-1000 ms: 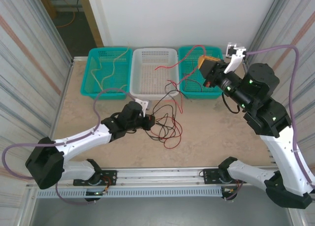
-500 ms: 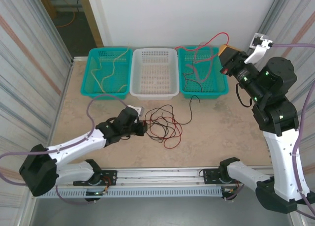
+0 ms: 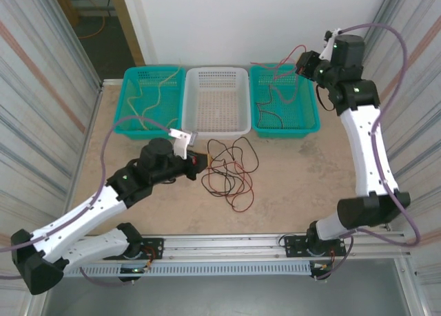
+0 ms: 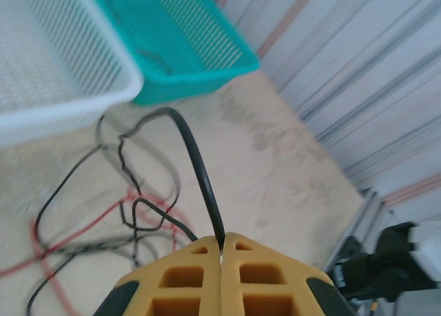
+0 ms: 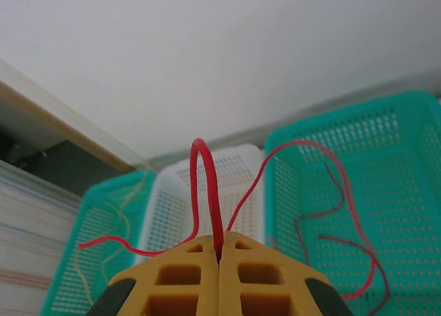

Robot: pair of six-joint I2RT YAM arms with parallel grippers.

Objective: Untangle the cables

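Top external view: three baskets are seen in a row along the upper part of the frame, two teal and one white. The left teal basket [image 3: 148, 132] holds pale yellow cables [image 3: 155, 99], whose number cannot be told; the white basket [image 3: 216, 131] is set in the middle, just beside both neighbours; the right teal basket [image 3: 286, 131] holds red cables [image 3: 275, 99], looped across its floor.

Below the white basket, near the centre of the frame, a tangle of cables [image 3: 231, 175], red and black, is spread on the table [image 3: 303, 178]; the strands cross too often to be counted.

Two grippers are shown. The left gripper [image 3: 200, 159] is placed at the left edge of the tangle, raised over the table; in the left wrist view its fingers are pressed together on a black cable [image 4: 196, 164], which rises from the fingertips, bends to the upper left and joins the other strands on the table.

The right gripper [image 3: 303, 62] is held high at the upper right of the frame, over the far edge of the right teal basket. In the right wrist view its fingers are closed on a red cable [image 5: 207, 185], which loops up from the fingertips and trails to the lower left; a further red strand is arched to the right over the teal basket.
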